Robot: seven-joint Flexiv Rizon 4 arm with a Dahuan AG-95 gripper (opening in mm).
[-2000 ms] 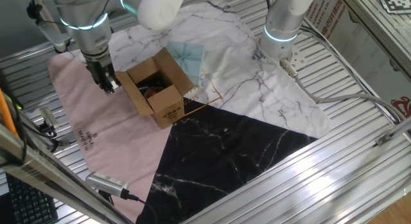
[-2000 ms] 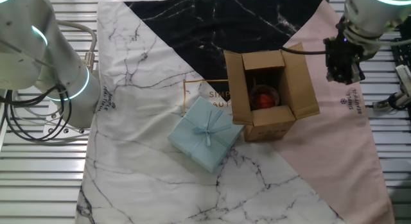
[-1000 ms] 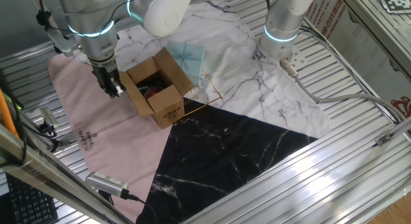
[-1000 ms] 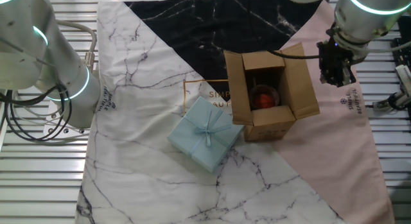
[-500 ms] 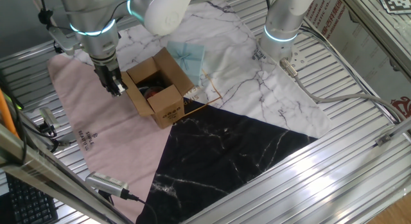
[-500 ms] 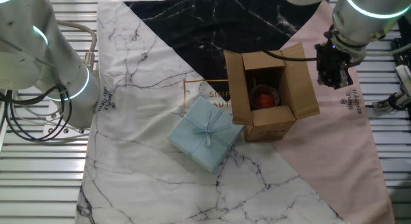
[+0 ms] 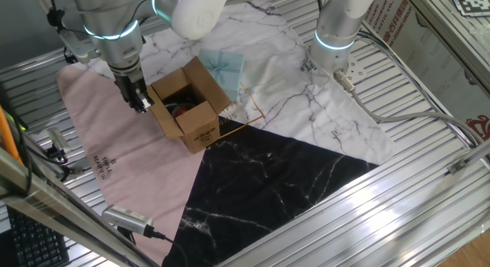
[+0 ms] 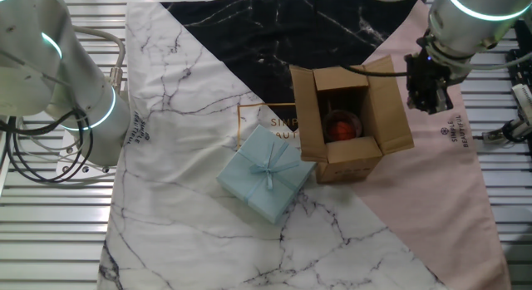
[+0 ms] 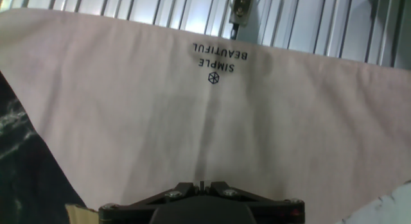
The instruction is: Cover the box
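The box (image 7: 186,106) (image 8: 347,124) is a small brown carton standing open on the cloth, its four flaps spread out and a red thing inside. My gripper (image 7: 141,105) (image 8: 422,102) hangs just outside the flap on the pink side, close to that flap's edge, and I cannot tell if they touch. Its fingers point down, pressed together, with nothing between them. In the hand view the gripper (image 9: 201,184) looks along the pink cloth (image 9: 205,121), and a corner of the box (image 9: 78,214) shows at the bottom left.
A pale blue gift box with a bow (image 8: 266,174) (image 7: 223,67) lies against the box's other side. A second arm (image 7: 337,30) (image 8: 79,95) stands on the marble-print cloth. Cables and a handheld tool (image 7: 129,218) lie on the slatted table near the pink edge.
My gripper has moved a little closer to the box's pink-side flap. The box and the blue gift box have not moved.
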